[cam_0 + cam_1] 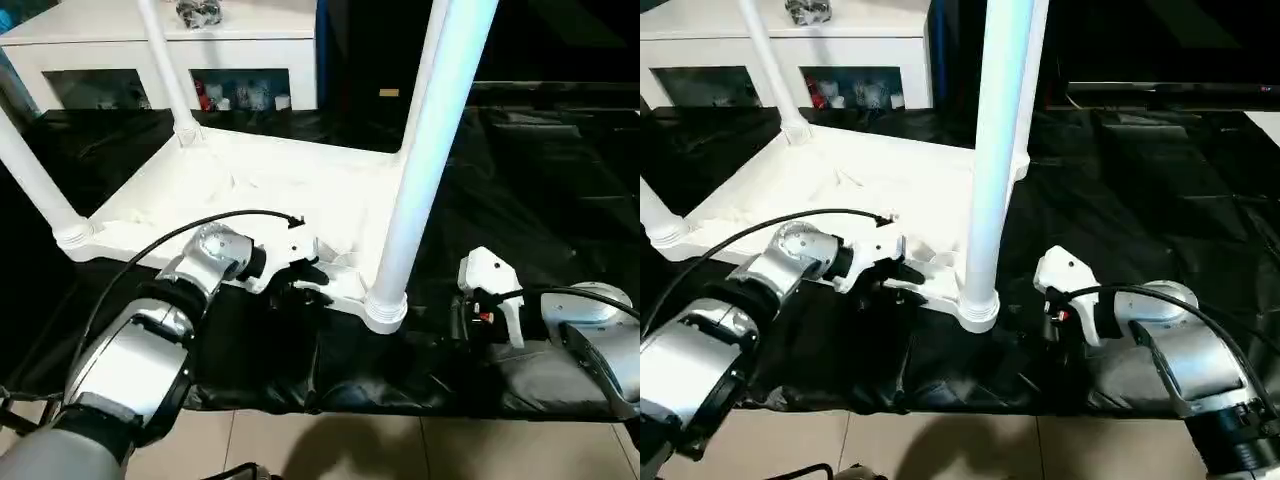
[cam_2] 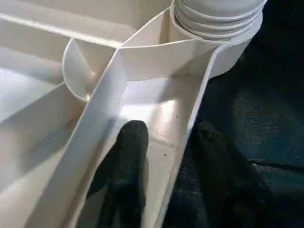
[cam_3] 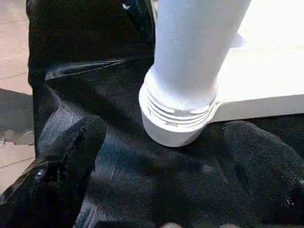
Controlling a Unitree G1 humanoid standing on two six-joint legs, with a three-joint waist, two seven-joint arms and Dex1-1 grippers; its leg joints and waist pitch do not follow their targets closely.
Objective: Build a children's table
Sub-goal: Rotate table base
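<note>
An upside-down white plastic children's tabletop (image 1: 250, 190) lies ribbed side up on a black-covered worktop (image 1: 540, 180), with white tapered legs standing up from its corner sockets: one at the near left (image 1: 30, 170), two at the back (image 1: 165, 65), and a tall one at the near right corner (image 1: 425, 150). The left hand (image 1: 300, 283) sits at the tabletop's near rim, just left of that near leg; in the left wrist view one black finger (image 2: 128, 161) lies inside the rim channel and the other outside the rim wall, so the fingers straddle the thin wall at a narrowish gap, though whether they actually pinch it cannot be told. To the right, the right hand (image 3: 166, 156) rests low on the black cover with its fingers spread wide, facing the base of the near leg and its ringed corner socket (image 3: 175, 118), holding nothing. The risks, as a judgement: the near leg may not be fully seated, so a sideways push from either hand could tilt it out; a pinch on the thin rim alone could slip or drag the tabletop across the slick cover; and the loose cover could bunch under the right hand.
</note>
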